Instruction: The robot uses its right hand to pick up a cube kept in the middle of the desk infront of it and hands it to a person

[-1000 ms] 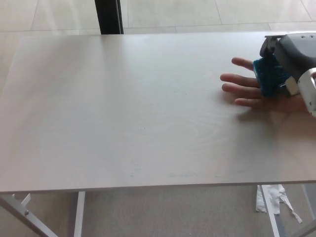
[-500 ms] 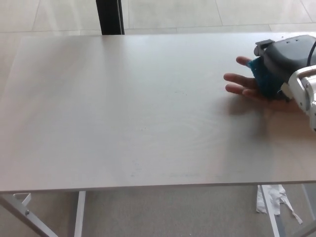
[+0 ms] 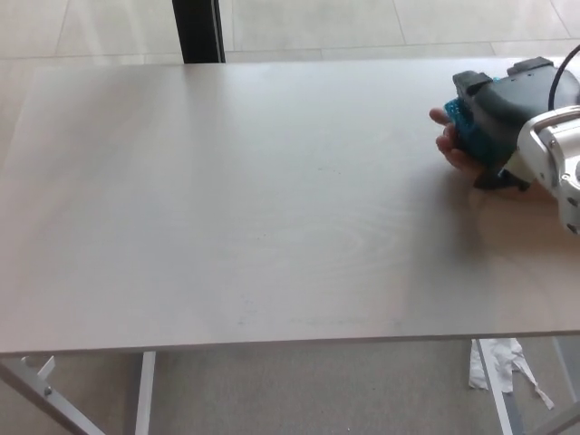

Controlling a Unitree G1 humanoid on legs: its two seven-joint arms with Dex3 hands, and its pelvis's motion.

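Near edge of the desk (image 3: pixel 227 272) lay bare, with crumpled paper (image 3: pixel 507 362) on the floor below at right. Mid-desk held nothing — the cube (image 3: pixel 471 136) was up at the far right, clasped in the right hand (image 3: pixel 494 127), black fingers wrapped round its blue body. A person's hand (image 3: pixel 450 145) sat just beneath and partly curled at it, touching or nearly so. Pickup judged done; handover at its last step — release not yet made. Left hand out of sight.
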